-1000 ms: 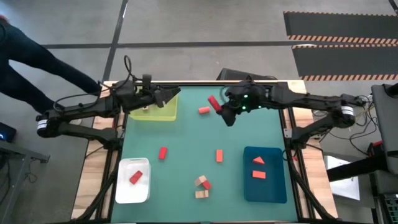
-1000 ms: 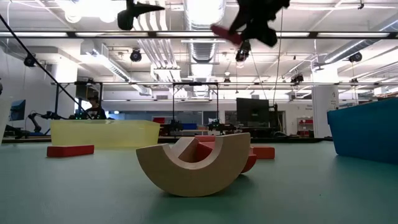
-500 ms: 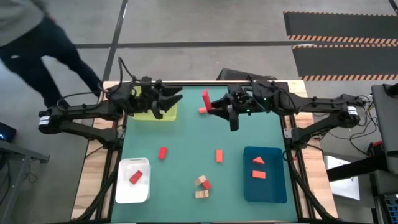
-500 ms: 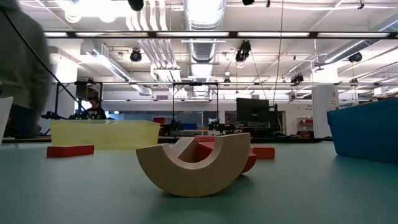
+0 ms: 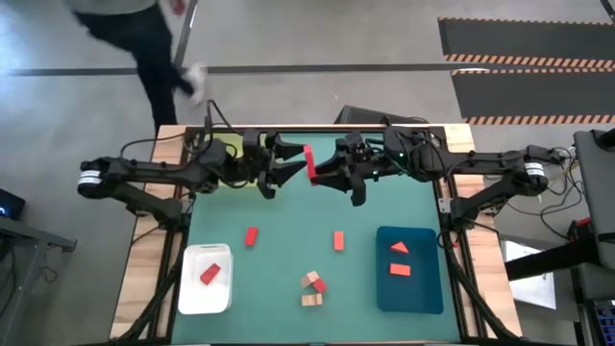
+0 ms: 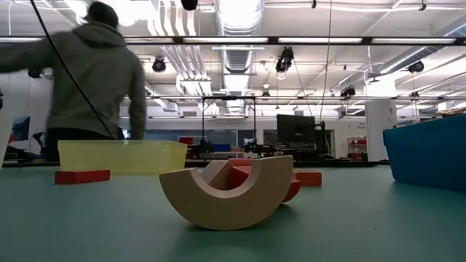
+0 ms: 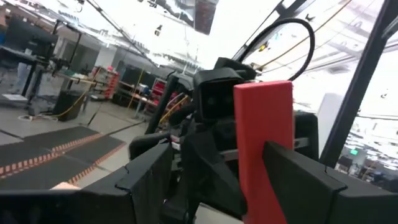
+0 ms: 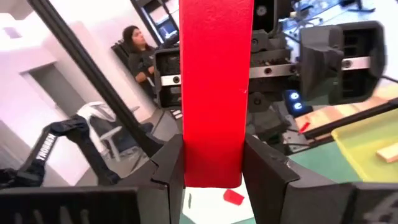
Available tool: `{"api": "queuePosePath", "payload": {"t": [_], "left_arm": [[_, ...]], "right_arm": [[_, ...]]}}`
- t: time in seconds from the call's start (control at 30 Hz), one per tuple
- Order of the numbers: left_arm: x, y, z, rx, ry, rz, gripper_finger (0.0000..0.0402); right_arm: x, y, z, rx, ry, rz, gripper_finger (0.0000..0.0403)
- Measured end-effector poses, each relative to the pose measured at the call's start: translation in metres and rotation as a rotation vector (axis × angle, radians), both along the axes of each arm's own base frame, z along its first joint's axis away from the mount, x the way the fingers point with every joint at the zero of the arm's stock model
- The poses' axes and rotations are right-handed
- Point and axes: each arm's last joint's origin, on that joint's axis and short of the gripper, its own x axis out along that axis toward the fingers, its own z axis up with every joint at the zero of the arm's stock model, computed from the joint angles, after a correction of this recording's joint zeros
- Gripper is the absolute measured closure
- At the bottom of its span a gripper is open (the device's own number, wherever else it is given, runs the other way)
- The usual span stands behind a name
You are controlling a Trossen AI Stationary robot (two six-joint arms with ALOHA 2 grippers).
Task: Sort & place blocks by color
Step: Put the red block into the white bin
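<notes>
Two dark arms meet above the far middle of the green surface [image 5: 288, 216]. The right pincer [image 5: 319, 173] is clamped on a red bar [image 5: 308, 163] — a long, flat-sided, deep red piece held upright, its lower end squeezed between the two fingers [image 8: 267, 177]. The left pincer [image 5: 288, 165] faces it with its fingers spread wide, the bar just beside one finger [image 7: 298, 180]; contact cannot be told.

Other blocks lie on the surface — two small red ones [image 5: 252, 235], and a tan-and-red cluster [image 5: 311, 286] nearer the front. A red block sits in the white tray [image 5: 192, 288]; two orange pieces sit in the blue tray [image 5: 423, 288].
</notes>
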Motion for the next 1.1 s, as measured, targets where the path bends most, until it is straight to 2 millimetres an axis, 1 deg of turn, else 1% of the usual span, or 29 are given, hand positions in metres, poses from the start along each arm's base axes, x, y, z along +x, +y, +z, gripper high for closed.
{"api": "queuePosePath", "payload": {"t": [0.17, 0.47, 0.7, 0.83, 1.1], "left_arm": [[0.007, -0.003, 0.003, 0.017, -0.034, -0.045, 0.0164], [0.007, -0.005, 0.003, 0.04, -0.043, -0.101, 0.0164], [0.007, -0.005, 0.001, 0.006, -0.041, -0.106, 0.0165], [0.007, -0.004, 0.0, -0.021, -0.038, -0.089, 0.0181], [0.008, -0.003, -0.002, -0.059, -0.029, -0.065, 0.0238]], "right_arm": [[0.0, 0.0, 0.002, 0.015, -0.009, 0.008, 0.0287], [0.001, -0.005, 0.0, 0.072, 0.01, -0.033, 0.0287], [0.001, -0.006, 0.0, 0.084, 0.013, -0.033, 0.0287], [0.001, -0.006, -0.001, 0.083, 0.023, -0.034, 0.0287], [0.005, -0.007, -0.008, 0.08, 0.066, -0.032, 0.0287]]}}
